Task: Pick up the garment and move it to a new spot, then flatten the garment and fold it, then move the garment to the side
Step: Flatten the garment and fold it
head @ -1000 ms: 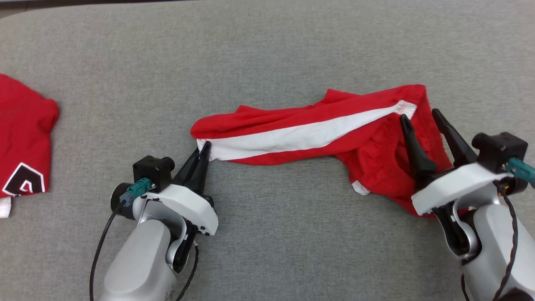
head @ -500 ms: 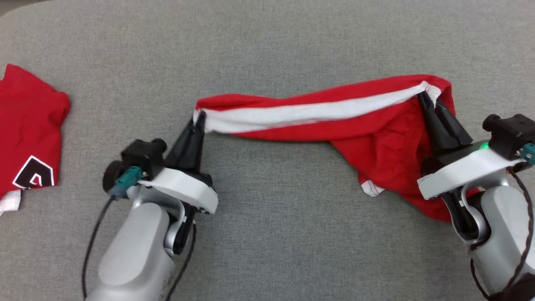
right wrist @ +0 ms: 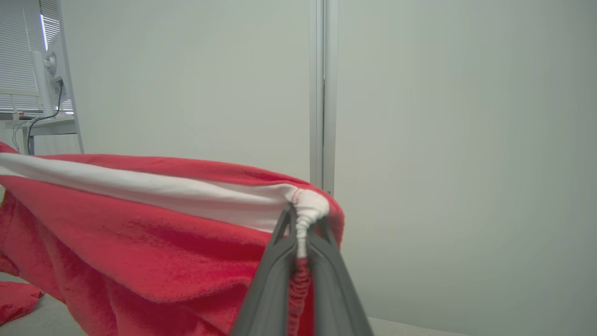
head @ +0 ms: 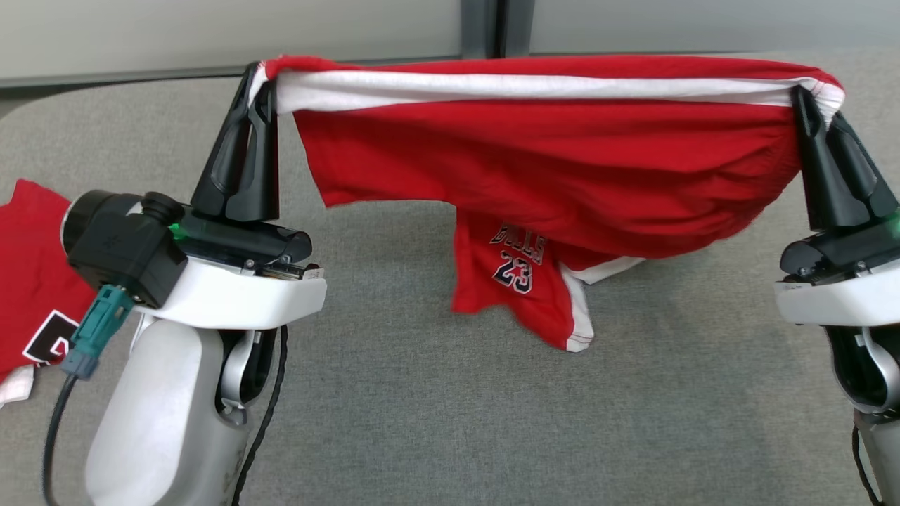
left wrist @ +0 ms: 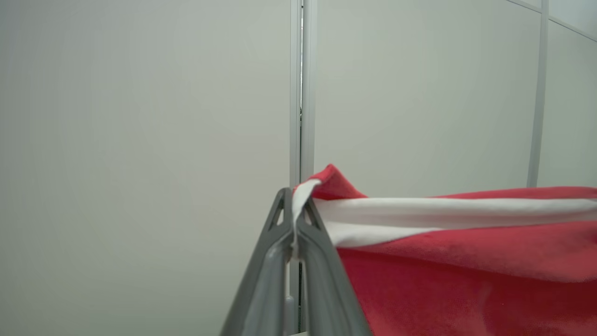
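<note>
**Red garment strung between two raised grippers**

The garment [head: 548, 169] hangs in the air above the grey fabric-covered table [head: 422, 422]. Its top edge, a white band bordered in red, is pulled nearly straight from one gripper to the other. Below the band the red cloth sags in folds, and a narrower flap with white trim drops lowest near the middle. Whether that flap's tip touches the table cannot be told. On the flap is dark, white-edged lettering that reads "BULLS", creased at the top, with the number "23" under it.

The left gripper [head: 256, 77] has its jaws pinched together on the band's left end. The right gripper [head: 808, 98] has its jaws clamped on the gathered white and red cloth at the right end. Both arms stand with fingers pointing forward, at about the same height and well apart.

A second red garment [head: 28, 281] lies at the table's left edge, with a black-and-white emblem too cropped to read. Pale wall panels [head: 211, 28] stand behind the table.
</note>
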Tool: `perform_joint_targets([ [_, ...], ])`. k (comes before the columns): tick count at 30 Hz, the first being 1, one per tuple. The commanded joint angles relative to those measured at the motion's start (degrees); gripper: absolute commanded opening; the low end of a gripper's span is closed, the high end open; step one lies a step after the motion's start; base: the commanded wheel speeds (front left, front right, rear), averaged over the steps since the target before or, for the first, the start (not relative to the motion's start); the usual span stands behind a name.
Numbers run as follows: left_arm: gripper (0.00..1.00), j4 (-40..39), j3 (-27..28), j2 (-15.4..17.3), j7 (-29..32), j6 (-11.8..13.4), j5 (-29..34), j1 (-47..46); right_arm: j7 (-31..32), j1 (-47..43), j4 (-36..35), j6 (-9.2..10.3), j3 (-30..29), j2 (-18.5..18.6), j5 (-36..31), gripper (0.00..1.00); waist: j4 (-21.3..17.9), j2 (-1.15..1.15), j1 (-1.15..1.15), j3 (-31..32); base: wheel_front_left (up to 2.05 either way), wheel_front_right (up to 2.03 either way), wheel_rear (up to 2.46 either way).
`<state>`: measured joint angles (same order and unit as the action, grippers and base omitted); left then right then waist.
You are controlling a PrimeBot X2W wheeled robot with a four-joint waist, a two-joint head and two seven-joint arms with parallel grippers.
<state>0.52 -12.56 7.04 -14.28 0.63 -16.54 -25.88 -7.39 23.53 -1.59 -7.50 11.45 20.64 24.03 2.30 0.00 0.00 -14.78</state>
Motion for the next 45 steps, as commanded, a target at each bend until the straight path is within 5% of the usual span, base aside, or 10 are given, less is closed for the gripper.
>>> perform_joint_targets([
  [1, 0.00, -3.2, 0.4, 0.8, 1.6, 0.9, 0.4, 0.6, 1.5, -1.5, -1.8, 0.02, -1.8, -0.6, -0.7, 0.00, -1.2, 0.00, 0.00, 2.4, 0.00, 0.00, 0.00],
  [10, 0.00, -8.2, 0.5, 0.8, 5.7, 1.6, -1.4, 0.5, 4.5, -3.8, -5.0, 0.02, -5.1, -2.3, -1.5, 0.00, -1.7, 0.00, 0.00, 3.6, 0.00, 0.00, 0.00],
  [19, 0.00, 2.6, 0.0, 0.3, 5.3, -2.3, -3.3, -14.2, 4.5, 8.2, -0.3, 0.02, -5.7, -2.0, 0.8, 0.00, -1.0, 0.00, 0.00, -1.4, 0.00, 0.00, 0.00],
  [31, 0.00, 34.0, 2.3, -1.9, -0.8, -5.6, -3.8, -44.5, -3.0, 37.9, 23.9, 0.01, 4.4, -4.0, 3.2, 0.00, -0.9, 0.00, 0.00, -7.0, 0.00, 0.00, 0.00],
  [39, 0.00, 48.3, 4.3, -3.5, -0.8, -6.5, -4.8, -40.9, -7.1, 41.2, 42.2, 0.01, 16.8, -7.3, 6.3, 0.00, -1.4, 0.00, 0.00, -10.0, 0.00, 0.00, 0.00],
  [45, 0.00, 50.9, 5.6, -4.0, -0.8, -7.1, -4.5, -31.2, -7.9, 34.3, 46.3, 0.01, 20.5, -8.5, 8.7, 0.00, -1.8, 0.00, 0.00, -11.3, 0.00, 0.00, 0.00],
])
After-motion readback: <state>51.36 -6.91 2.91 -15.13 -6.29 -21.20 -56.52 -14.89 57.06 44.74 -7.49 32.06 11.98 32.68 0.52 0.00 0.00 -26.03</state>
